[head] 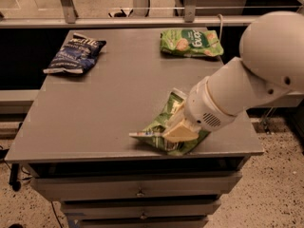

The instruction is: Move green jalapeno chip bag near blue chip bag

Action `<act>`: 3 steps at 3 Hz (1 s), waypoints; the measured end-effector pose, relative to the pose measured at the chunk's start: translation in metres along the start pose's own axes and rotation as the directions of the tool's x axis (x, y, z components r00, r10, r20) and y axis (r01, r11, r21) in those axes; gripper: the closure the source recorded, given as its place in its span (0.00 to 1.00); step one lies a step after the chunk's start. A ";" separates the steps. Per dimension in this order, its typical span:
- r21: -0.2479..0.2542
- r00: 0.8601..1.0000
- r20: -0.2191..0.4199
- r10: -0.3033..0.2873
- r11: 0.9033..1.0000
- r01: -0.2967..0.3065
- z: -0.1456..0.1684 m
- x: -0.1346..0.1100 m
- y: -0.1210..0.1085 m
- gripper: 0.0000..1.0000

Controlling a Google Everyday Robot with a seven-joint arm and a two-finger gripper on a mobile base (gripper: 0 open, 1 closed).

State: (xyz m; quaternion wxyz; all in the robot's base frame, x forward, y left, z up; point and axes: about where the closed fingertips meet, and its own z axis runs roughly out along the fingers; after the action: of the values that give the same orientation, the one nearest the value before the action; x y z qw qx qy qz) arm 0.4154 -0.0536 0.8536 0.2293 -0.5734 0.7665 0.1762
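The light green jalapeno chip bag (161, 123) is at the front right of the grey table (104, 108), partly under my arm. My gripper (178, 130) is over the bag's middle and shut on it, and the bag's left end sticks out toward the left. The dark blue chip bag (75, 55) lies at the table's back left corner, far from the gripper.
A brighter green bag with round cracker pictures (190, 42) lies at the back right. The table's front edge is just below the gripper, with drawers (137, 191) under it. A railing and posts run behind the table.
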 end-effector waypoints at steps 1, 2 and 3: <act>0.076 0.995 -0.035 -0.097 0.992 0.099 -0.010 -0.019 -0.042 1.00; 0.184 0.973 -0.044 -0.227 0.955 0.232 -0.032 -0.061 -0.093 1.00; 0.182 0.973 -0.045 -0.226 0.956 0.230 -0.031 -0.060 -0.091 1.00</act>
State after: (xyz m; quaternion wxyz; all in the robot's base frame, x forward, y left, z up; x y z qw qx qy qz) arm 0.5127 -0.0482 0.9121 0.2915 -0.6360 0.7111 0.0696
